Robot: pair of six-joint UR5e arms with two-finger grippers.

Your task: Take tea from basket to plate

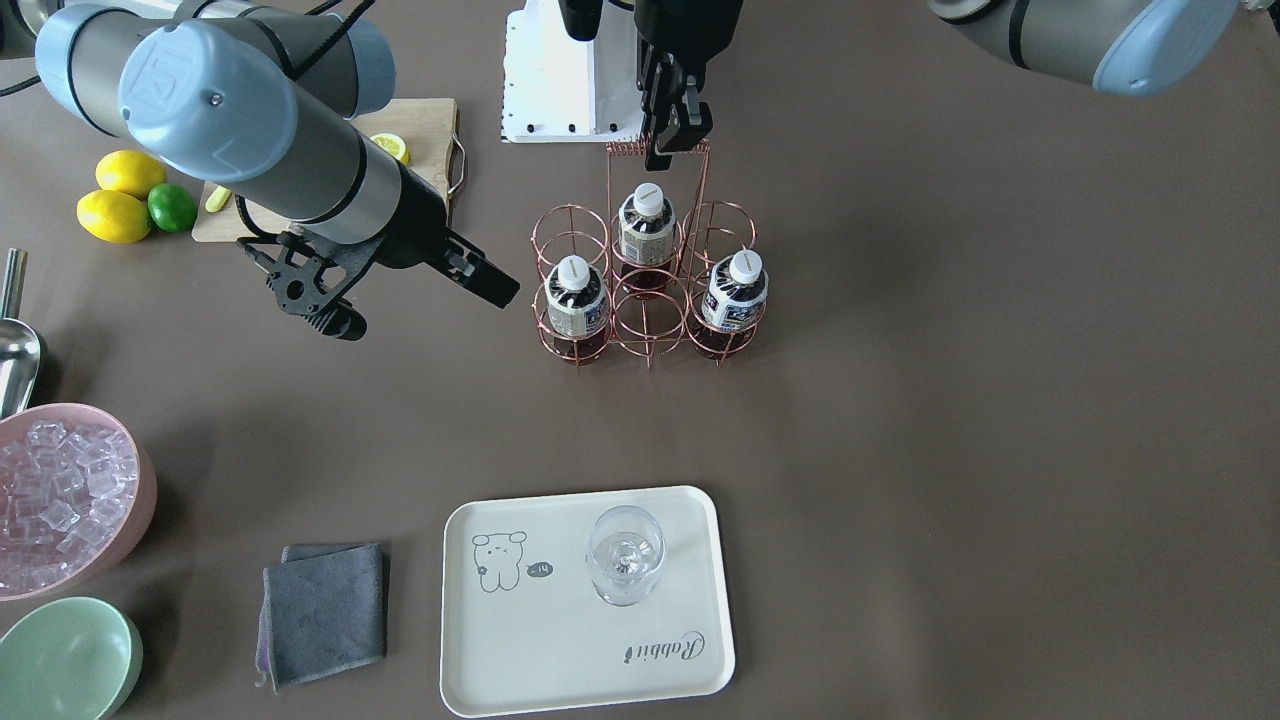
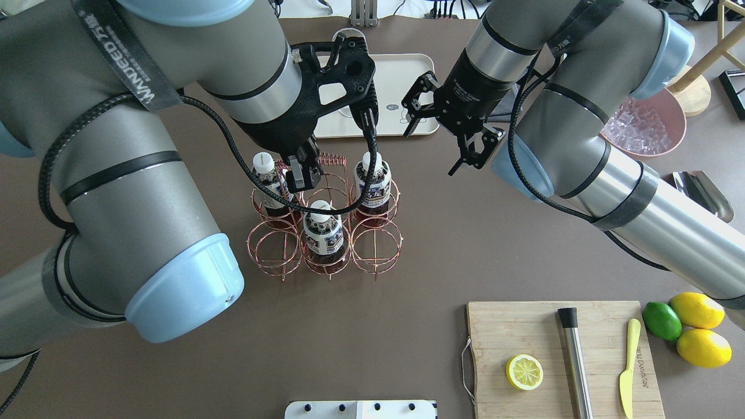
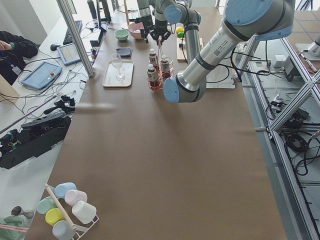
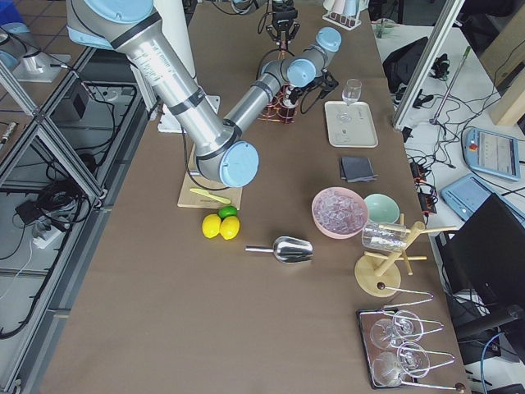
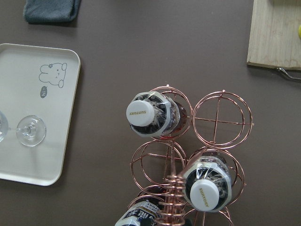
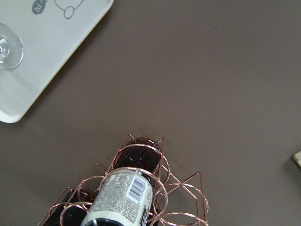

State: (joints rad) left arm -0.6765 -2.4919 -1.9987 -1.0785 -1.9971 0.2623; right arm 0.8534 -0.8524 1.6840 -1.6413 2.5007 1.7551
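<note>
Three tea bottles [image 1: 578, 295] [image 1: 646, 225] [image 1: 738, 290] stand upright in the copper wire basket [image 1: 648, 342], also seen in the overhead view [image 2: 376, 254]. My left gripper [image 2: 298, 174] is at the top of the basket's tall handle, next to its coil, and looks shut on the handle [image 1: 675, 145]. My right gripper [image 2: 429, 154] is open and empty. It hovers beside the basket on the cutting board's side, apart from the nearest bottle [image 2: 372, 177]. The cream plate [image 1: 580, 640] lies flat with a clear glass [image 1: 625, 555] standing on it.
A grey cloth [image 1: 325, 610], a pink bowl of ice [image 1: 60, 500], a green bowl [image 1: 60, 660] and a metal scoop [image 1: 15, 350] lie beside the plate. A cutting board [image 2: 524, 331] holds a lemon half, a muddler and a knife. Lemons and a lime [image 2: 657, 317] lie next to it.
</note>
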